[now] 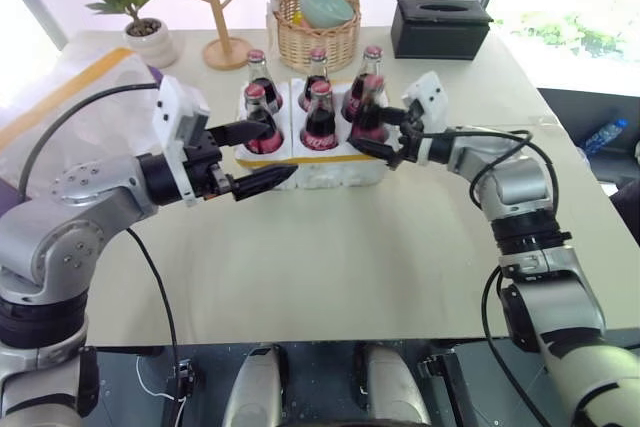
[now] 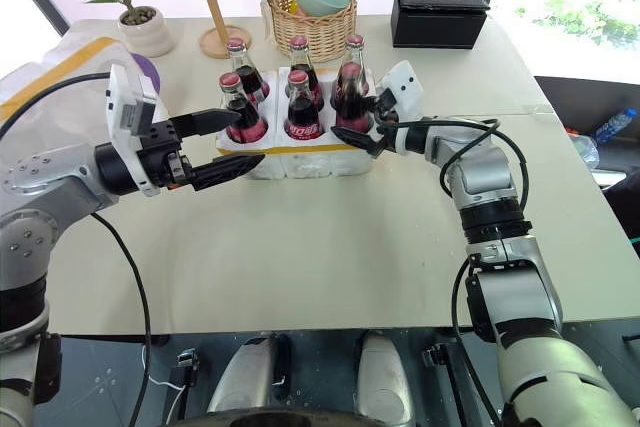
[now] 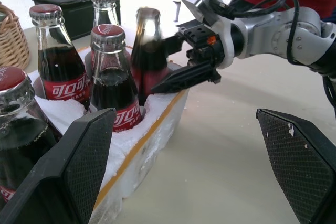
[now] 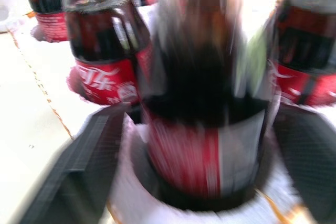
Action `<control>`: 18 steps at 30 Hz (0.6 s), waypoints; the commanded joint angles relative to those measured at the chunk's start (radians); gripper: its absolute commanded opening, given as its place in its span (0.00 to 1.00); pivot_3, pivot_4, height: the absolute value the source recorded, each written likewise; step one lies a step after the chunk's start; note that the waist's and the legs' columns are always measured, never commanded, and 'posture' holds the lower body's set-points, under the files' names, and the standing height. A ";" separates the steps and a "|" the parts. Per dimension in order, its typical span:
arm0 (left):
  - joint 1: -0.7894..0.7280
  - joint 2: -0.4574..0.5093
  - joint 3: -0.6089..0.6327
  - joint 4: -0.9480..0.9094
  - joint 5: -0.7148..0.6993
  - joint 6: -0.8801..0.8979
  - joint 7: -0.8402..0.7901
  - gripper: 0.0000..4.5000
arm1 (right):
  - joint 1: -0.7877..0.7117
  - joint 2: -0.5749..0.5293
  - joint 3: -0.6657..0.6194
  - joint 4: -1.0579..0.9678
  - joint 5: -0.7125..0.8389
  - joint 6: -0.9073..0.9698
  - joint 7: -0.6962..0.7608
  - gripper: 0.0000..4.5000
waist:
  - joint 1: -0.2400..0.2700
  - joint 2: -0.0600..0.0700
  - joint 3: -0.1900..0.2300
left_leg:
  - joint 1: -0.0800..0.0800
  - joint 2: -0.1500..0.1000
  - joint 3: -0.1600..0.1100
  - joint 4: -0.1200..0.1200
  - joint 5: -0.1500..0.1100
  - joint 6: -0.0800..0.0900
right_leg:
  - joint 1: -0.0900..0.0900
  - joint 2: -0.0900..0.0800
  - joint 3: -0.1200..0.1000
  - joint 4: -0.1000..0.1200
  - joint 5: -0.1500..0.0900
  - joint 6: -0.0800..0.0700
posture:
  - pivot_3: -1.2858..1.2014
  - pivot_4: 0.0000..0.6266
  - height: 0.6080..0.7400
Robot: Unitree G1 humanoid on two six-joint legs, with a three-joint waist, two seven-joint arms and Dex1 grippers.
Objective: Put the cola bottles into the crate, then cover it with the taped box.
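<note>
The low white foam crate (image 1: 330, 173) with its yellow tape band stands mid-table. Several cola bottles with red labels stand upright in its wells, among them a back-row cola bottle (image 1: 318, 65). My right gripper (image 1: 372, 133) straddles the front right cola bottle (image 4: 205, 129), which sits in its well. The jaws are open, with a small gap on each side of the glass. My left gripper (image 1: 282, 153) hovers open and empty just in front of the crate's front left corner. The taped box (image 1: 62, 92), white with a yellow band, lies at the table's far left, partly out of view.
Behind the crate stand a wicker basket (image 1: 316, 35) holding a bowl, a black tissue box (image 1: 441, 29), a wooden stand (image 1: 224, 45) and a potted plant (image 1: 140, 35). The table's near half is bare tabletop (image 1: 330, 267); its right edge runs close to my right arm.
</note>
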 commanded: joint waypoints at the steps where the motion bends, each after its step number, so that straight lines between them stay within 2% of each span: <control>1: 0.016 0.039 0.039 -0.026 -0.008 -0.002 -0.015 1.00 | 0.012 -0.022 -0.022 -0.049 0.003 0.033 0.011 1.00 | 0.001 0.000 0.000 | 0.000 0.000 0.000 0.000 0.000 0.000 | 0.000 0.000 0.000 0.000 0.000 0.000 | 0.52 0.24 0.97; 7: 0.115 0.249 0.210 -0.039 -0.055 0.050 -0.128 1.00 | 0.045 -0.181 -0.138 -0.277 0.165 0.197 0.145 1.00 | 0.004 0.000 0.001 | -0.002 0.000 0.000 -0.002 0.000 0.000 | -0.002 0.000 0.000 -0.001 0.000 0.000 | 0.52 0.24 0.97; 11: 0.224 0.466 0.474 0.046 -0.049 0.156 -0.305 1.00 | 0.013 -0.342 -0.235 -0.305 0.254 0.281 0.252 1.00 | -0.001 0.000 0.002 | -0.002 0.000 0.000 -0.002 0.000 0.000 | -0.003 0.000 -0.001 -0.001 0.000 0.000 | 0.52 0.24 0.97; 13: 0.333 0.552 0.611 0.098 0.025 0.189 -0.435 1.00 | 0.018 -0.413 -0.253 -0.304 0.283 0.305 0.313 1.00 | -0.002 0.000 0.002 | -0.001 0.000 0.001 -0.003 0.000 0.000 | -0.003 0.000 0.000 -0.001 0.000 0.000 | 0.52 0.24 0.97; 15: 0.490 0.609 0.757 0.152 0.156 0.185 -0.607 1.00 | 0.049 -0.482 -0.260 -0.328 0.308 0.303 0.404 1.00 | -0.004 0.001 0.002 | -0.001 0.001 0.002 -0.004 0.000 0.000 | -0.004 0.000 0.000 -0.002 -0.001 -0.001 | 0.52 0.24 0.97; 18: 0.768 0.635 0.982 0.244 0.392 0.084 -0.883 1.00 | 0.076 -0.529 -0.278 -0.371 0.351 0.312 0.462 1.00 | -0.010 0.001 0.002 | 0.000 0.001 0.003 -0.006 0.000 0.000 | -0.004 0.000 -0.001 -0.002 -0.002 -0.002 | 0.52 0.24 0.97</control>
